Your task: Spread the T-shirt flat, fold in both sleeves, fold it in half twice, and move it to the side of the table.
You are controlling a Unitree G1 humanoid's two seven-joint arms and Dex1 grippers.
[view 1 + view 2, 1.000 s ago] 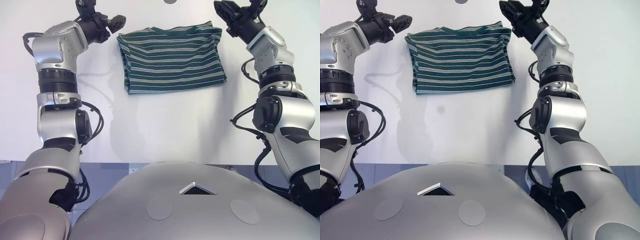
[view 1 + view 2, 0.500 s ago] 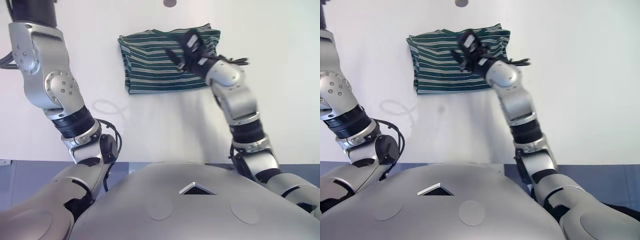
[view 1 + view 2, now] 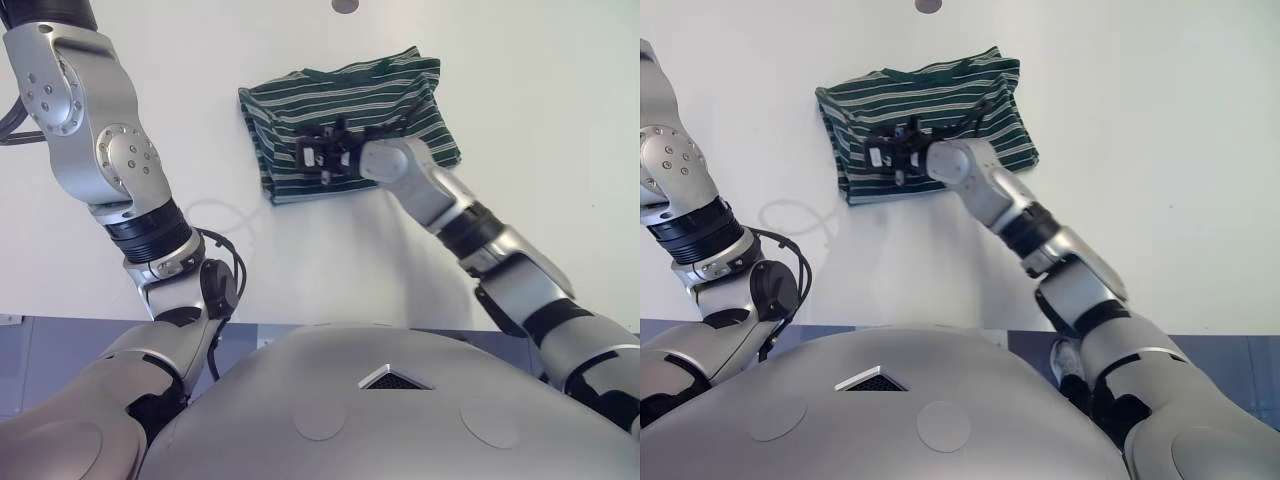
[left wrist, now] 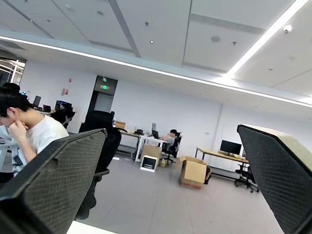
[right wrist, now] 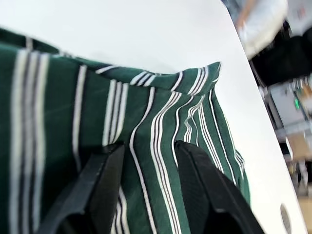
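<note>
White worktop (image 3: 300, 280); office space with desks and chairs beyond. T-shirt (image 3: 385, 95): green with white stripes, folded to a compact rectangle, lying flat at far centre of worktop, slightly askew. Right hand (image 3: 318, 155): moving on near-left part of T-shirt, fingers (image 5: 105, 180) parted and laid on cloth, no fold seen pinched between them. Left hand (image 4: 171, 146): released, high above worktop, well apart from T-shirt, aimed at the room. Judged step: folding complete, transfer to worktop side in hand. Next: press or pinch through all layers, then slide sideways slowly, without dragging the stack open.
</note>
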